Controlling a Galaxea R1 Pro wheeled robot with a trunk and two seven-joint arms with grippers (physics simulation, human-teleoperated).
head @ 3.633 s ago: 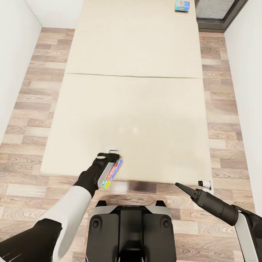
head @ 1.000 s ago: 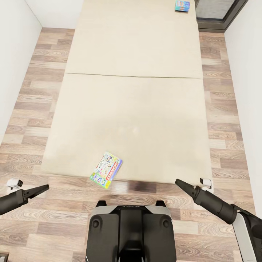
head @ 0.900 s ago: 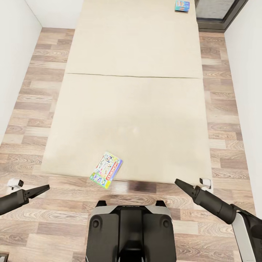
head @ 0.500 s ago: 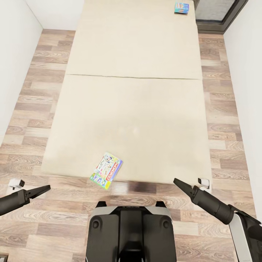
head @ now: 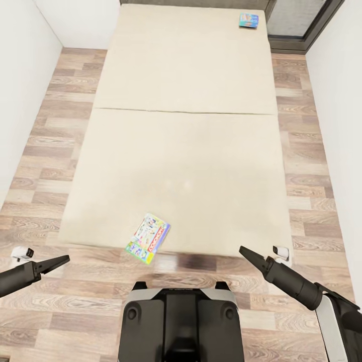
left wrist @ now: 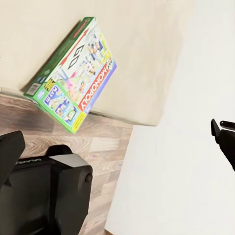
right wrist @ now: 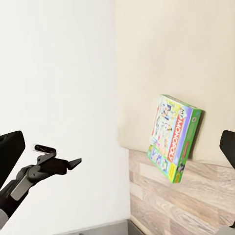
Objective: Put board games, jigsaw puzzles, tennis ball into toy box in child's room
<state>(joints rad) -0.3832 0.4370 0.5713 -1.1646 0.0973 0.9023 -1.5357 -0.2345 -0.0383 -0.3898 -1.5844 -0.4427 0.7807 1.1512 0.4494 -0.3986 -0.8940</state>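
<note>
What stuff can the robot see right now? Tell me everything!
Monopoly board game: one, yellow, green and red; on the near edge of the bed, one end sticking out past the mattress over the floor.
Blue board game: one, smaller; on the far right corner of the bed.
Bed: one, cream mattress, running away from the robot.
Floor: wood planks, around the bed.
Walls: white, on both sides.
Dark-framed opening: one, far right corner.
Robot base: dark and grey, at the foot of the bed.
Left gripper: black, over the floor, holding nothing.
Right gripper: black, near the bed's right corner, holding nothing.
</note>
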